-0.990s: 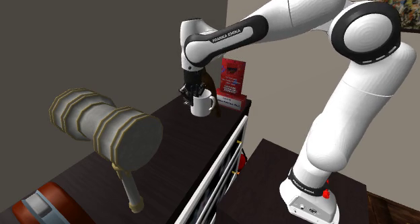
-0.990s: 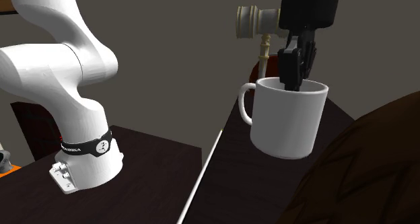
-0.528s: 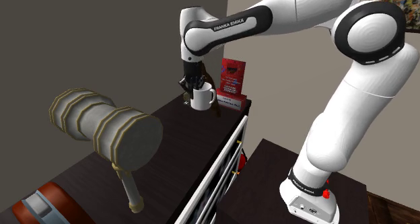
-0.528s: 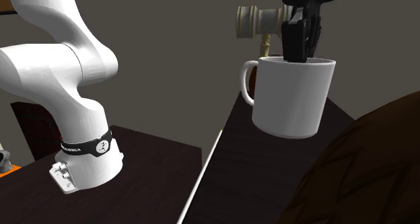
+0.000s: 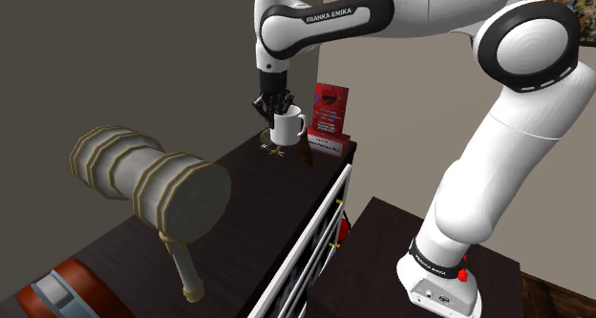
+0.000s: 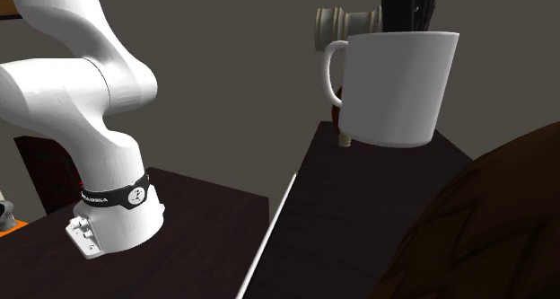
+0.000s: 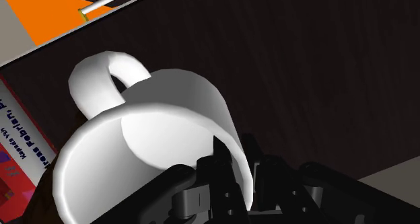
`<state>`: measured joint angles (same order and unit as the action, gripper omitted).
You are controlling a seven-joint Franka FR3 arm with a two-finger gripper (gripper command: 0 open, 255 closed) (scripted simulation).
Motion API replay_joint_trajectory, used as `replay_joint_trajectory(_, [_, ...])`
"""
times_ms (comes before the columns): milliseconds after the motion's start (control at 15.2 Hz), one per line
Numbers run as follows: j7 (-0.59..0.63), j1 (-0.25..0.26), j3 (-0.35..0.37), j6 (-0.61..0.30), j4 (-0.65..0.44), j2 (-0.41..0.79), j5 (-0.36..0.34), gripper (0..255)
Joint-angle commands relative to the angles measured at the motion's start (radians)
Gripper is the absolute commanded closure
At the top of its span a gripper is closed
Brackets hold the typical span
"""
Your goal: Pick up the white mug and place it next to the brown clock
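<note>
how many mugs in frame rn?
1. The white mug hangs from the gripper, which clasps its rim, above the dark cabinet top, near the red box. Another could be hidden behind the big mallet.

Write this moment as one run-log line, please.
claw: shut on rim of white mug | white mug: nearly upright, in the air above dark top | placement: not yet done

second exterior view | mallet (image 6: 345, 26) head partly behind white mug (image 6: 395, 86) | end effector (image 6: 408, 19) cut by top edge
</note>
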<state>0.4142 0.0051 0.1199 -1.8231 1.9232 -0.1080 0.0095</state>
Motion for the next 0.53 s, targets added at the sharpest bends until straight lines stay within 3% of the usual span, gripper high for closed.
replay_joint_trajectory(0, [0.001,0.000,0.000,0.030,-0.031,0.001,0.000,255])
replay_joint_trajectory(462, [0.002,0.000,0.000,0.125,-0.131,0.006,-0.001,255])
